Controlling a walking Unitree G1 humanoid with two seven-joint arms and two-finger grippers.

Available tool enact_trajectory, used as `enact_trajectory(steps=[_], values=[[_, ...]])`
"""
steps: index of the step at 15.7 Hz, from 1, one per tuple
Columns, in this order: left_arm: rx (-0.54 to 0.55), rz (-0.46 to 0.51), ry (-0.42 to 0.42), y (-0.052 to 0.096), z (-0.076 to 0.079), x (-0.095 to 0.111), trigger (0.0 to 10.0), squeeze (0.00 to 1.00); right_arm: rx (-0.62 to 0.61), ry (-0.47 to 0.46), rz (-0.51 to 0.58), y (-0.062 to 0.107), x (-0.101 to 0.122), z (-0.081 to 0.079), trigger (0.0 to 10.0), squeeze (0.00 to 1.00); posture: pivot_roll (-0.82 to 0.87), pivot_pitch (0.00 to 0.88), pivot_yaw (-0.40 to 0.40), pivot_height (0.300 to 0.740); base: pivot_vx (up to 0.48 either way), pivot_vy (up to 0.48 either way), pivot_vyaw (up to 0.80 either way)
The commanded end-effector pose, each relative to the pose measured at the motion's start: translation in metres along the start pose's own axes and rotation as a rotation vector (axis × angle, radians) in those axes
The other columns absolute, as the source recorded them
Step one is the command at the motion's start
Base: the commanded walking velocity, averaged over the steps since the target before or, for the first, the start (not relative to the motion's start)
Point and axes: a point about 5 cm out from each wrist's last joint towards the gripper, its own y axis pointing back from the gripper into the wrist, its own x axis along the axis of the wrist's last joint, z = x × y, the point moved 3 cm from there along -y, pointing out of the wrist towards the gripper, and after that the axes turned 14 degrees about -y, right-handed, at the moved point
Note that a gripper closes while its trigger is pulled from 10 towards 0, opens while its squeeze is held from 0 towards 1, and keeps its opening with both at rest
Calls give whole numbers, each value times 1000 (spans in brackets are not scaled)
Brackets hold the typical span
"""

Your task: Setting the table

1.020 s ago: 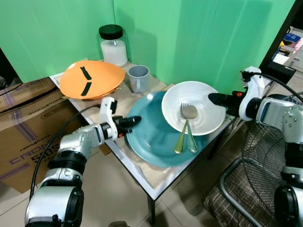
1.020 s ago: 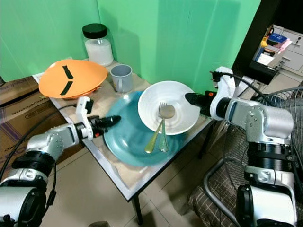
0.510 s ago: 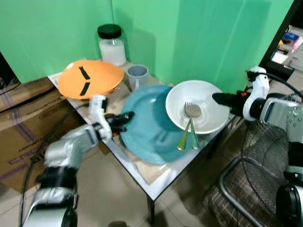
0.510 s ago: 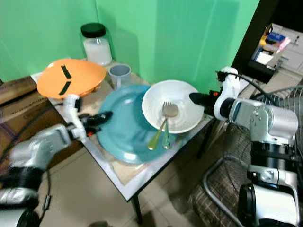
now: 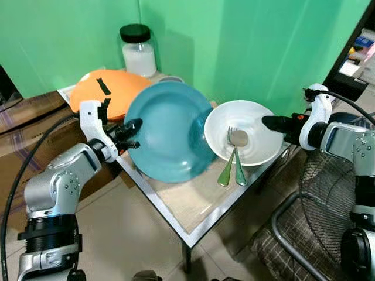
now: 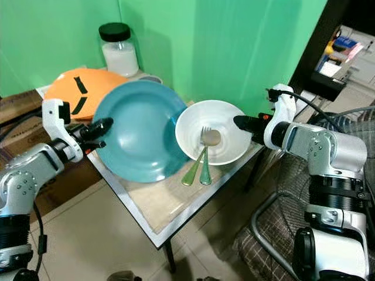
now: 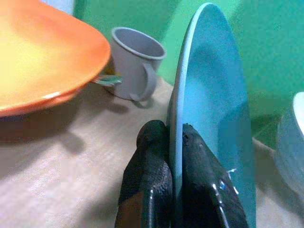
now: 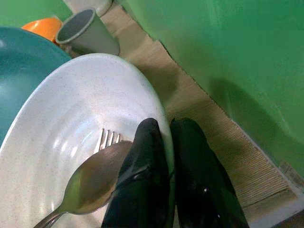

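Observation:
My left gripper (image 5: 132, 133) is shut on the rim of a large teal plate (image 5: 167, 132), which is lifted off the table and tilted nearly upright; the wrist view shows that plate (image 7: 213, 123) edge-on between the fingers (image 7: 151, 156). My right gripper (image 5: 270, 123) is shut on the far rim of a white bowl (image 5: 249, 126) held up above the table's right side. A fork and spoon (image 5: 233, 153) lean in the bowl, their handles sticking out over the mat. In the right wrist view the fingers (image 8: 152, 156) pinch the bowl's rim (image 8: 156, 102).
An orange plate (image 5: 105, 93) with black marks sits at the back left, a grey cup (image 7: 135, 64) behind the teal plate, a black-lidded jar (image 5: 139, 50) in the corner. Green wall behind the small table (image 5: 193, 219). Cardboard boxes (image 5: 23, 126) left, a fan (image 5: 331, 187) right.
My left gripper has raised the teal plate off the table and tipped it nearly upright, pulling it left from under the bowl. The right gripper stays on the bowl.

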Motion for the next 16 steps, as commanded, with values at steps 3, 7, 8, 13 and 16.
enact_trajectory(steps=[3,7,8,13,16], values=[[54,187,-162,9,-1,60,0,0,37,0,9,-6,-3,-8,0,0,63,0,-10,740,0,0,0],[26,332,-206,18,5,100,0,0,37,1,-18,-19,-13,-12,0,0,71,0,-5,740,0,0,0],[19,378,-214,21,8,112,0,0,40,-6,-23,-25,-17,-13,0,0,77,0,-6,740,0,0,0],[-31,416,-205,27,23,119,0,0,-1,-77,-16,-50,-26,-12,627,0,77,0,-1,740,0,0,0],[-43,418,-191,28,28,117,0,0,-29,-83,-23,-64,-31,-14,10000,0,93,0,-14,740,0,0,0]])
